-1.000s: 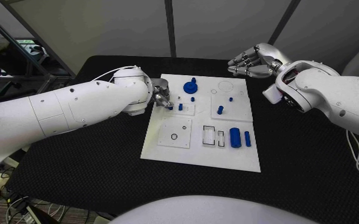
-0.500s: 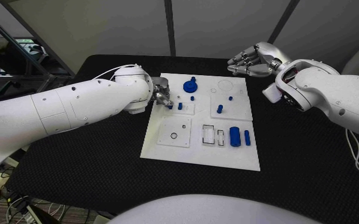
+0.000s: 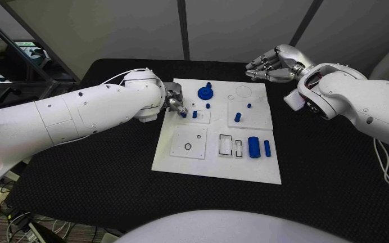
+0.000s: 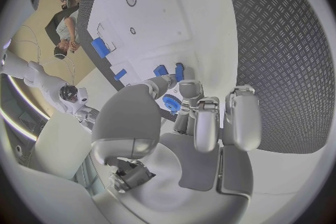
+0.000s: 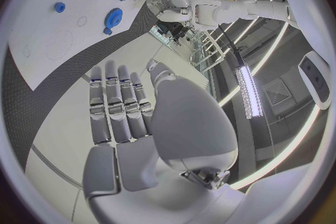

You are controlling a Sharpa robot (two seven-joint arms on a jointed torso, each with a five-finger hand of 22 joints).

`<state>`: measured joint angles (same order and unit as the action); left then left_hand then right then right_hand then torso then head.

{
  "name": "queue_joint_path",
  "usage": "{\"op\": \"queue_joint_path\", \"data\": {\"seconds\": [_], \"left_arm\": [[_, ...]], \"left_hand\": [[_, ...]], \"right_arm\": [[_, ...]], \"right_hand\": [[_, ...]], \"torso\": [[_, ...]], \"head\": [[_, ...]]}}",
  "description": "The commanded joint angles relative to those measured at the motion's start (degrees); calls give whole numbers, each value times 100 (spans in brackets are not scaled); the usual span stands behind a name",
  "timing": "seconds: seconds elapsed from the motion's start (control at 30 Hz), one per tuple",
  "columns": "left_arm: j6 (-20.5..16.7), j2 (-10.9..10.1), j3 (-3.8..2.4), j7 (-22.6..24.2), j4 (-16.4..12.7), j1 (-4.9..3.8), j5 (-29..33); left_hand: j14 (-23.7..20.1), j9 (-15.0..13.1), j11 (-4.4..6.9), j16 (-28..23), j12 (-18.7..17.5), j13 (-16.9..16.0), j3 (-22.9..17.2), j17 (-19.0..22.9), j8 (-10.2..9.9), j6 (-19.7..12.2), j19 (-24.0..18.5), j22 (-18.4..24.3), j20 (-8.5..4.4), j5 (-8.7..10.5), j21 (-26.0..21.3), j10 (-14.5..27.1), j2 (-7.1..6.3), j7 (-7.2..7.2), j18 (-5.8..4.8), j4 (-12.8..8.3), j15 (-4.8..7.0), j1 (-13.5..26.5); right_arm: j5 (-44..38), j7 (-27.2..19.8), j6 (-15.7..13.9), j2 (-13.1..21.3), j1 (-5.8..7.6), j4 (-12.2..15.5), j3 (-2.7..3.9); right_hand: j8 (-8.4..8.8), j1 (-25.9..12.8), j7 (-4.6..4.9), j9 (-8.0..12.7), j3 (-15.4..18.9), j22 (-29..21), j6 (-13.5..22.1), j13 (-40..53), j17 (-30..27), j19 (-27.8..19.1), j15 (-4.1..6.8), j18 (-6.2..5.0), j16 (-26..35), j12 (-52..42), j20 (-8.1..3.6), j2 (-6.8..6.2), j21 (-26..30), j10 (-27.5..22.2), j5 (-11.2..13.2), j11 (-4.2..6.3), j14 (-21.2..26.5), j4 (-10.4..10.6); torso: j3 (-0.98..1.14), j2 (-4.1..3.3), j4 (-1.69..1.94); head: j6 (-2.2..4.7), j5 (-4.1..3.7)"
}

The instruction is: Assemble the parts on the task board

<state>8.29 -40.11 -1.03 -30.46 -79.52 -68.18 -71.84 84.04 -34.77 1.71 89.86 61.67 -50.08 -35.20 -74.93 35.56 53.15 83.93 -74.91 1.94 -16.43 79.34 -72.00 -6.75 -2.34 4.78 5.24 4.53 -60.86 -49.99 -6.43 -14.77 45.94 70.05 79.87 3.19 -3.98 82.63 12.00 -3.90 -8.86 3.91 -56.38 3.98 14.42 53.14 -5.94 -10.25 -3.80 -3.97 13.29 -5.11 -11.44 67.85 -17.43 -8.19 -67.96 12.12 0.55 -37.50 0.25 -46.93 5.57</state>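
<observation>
The white task board [image 3: 182, 164] lies mid-table. My left hand [image 3: 173, 104] sits at its left edge, thumb and a finger pinching a small blue peg [image 3: 183, 115] [image 4: 179, 71] beside another peg [image 3: 194, 115] [image 4: 161, 70] on a small raised plate. A blue gear [image 3: 205, 93] [image 4: 170, 103] lies just beyond the fingers. More pegs [image 3: 238, 117] stand mid-board, and a blue cylinder [image 3: 253, 148] and a thinner bar [image 3: 267, 148] lie to the right. My right hand [image 3: 273, 66] [image 5: 119, 106] hovers off the board's far right corner, holding nothing.
A raised plate with a ring hole [image 3: 188, 147] and two rectangular slots [image 3: 225, 145] sit on the board's near half. A round recess [image 3: 244, 92] marks its far right part. Black table [image 3: 97, 170] surrounds the board.
</observation>
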Motion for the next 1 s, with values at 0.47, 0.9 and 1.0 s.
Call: {"op": "queue_joint_path", "data": {"seconds": [0.47,0.9,1.0], "left_arm": [[149,22,23,1,35,29,85],[7,34,23,-4,73,29,85],[-60,34,23,-4,89,29,85]], "left_hand": [[596,15,26,14,138,-131,442,-1507,11,182,230,-590,-70,48,72,-125,-31,43,-228,212,59,417],[596,34,21,14,180,-179,1217,-1507,-13,247,245,-623,-76,54,83,-140,-19,39,-234,529,58,733],[596,40,22,14,179,-179,1384,-1507,-23,251,246,-626,-77,50,80,-136,9,41,-234,592,59,748]], "right_arm": [[-15,-15,28,-1,10,6,4],[-16,-14,23,-5,10,1,4],[-16,-13,21,-3,10,1,4]], "right_hand": [[3,-11,9,-1,-3,-9,19,-9,-9,27,-1,-35,14,-6,21,35,27,-29,-43,-5,21,-33],[4,-15,11,-1,-1,-9,23,-10,-12,28,-2,-34,15,-5,21,31,33,-33,-47,-7,24,-33],[4,-15,11,-1,-1,-9,23,-10,-12,28,-2,-34,15,-5,21,31,33,-33,-47,-7,24,-33]], "torso": [[1,3,4],[4,0,1],[1,2,2]], "head": [[-4,-1],[-1,-2],[5,-3]]}}
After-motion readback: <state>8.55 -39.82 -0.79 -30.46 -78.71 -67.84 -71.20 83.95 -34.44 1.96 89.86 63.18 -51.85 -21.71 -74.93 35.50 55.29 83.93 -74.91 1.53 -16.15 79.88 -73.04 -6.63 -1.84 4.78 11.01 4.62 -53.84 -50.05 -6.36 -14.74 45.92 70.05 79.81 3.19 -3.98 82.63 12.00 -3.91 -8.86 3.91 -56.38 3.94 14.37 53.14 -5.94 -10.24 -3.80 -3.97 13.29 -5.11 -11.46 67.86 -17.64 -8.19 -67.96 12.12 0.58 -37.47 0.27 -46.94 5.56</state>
